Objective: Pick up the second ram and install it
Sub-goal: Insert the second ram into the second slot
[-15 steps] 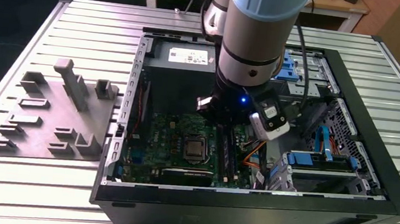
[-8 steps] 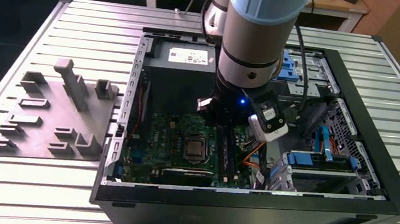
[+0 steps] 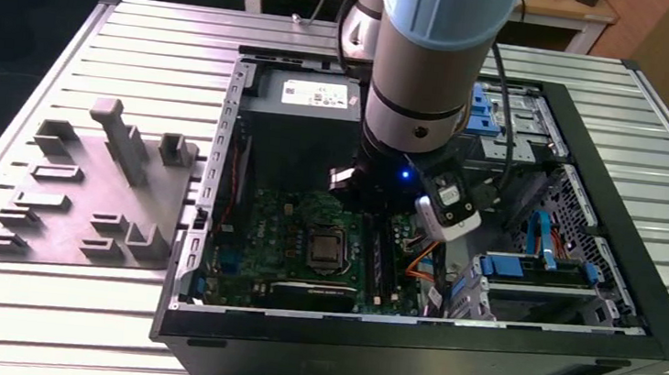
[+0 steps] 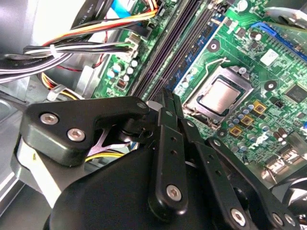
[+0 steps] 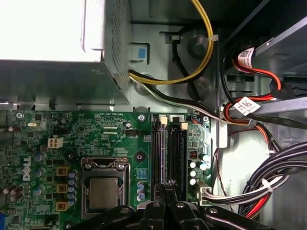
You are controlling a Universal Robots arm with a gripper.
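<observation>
Grey plate (image 3: 88,191) on the exterior view's left of the open computer case (image 3: 418,347). Inside the case, the gripper (image 5: 166,188) is low over the memory slots (image 5: 169,148) (just beside the processor (image 5: 103,192)), fingers (image 4: 165,143) pressed together. The memory stick cannot be told from the dark slots.

1. The counter (image 3: 141,31) is a metal top made of long grooved slats that run from the exterior view's left to its right.
2. A grey fixture plate (image 3: 86,210) with raised blocks lies flat on it, at the exterior view's left.
3. A black computer case (image 3: 417,352), open on top, lies on its side just beside the plate and takes the middle and right of the counter.
</observation>
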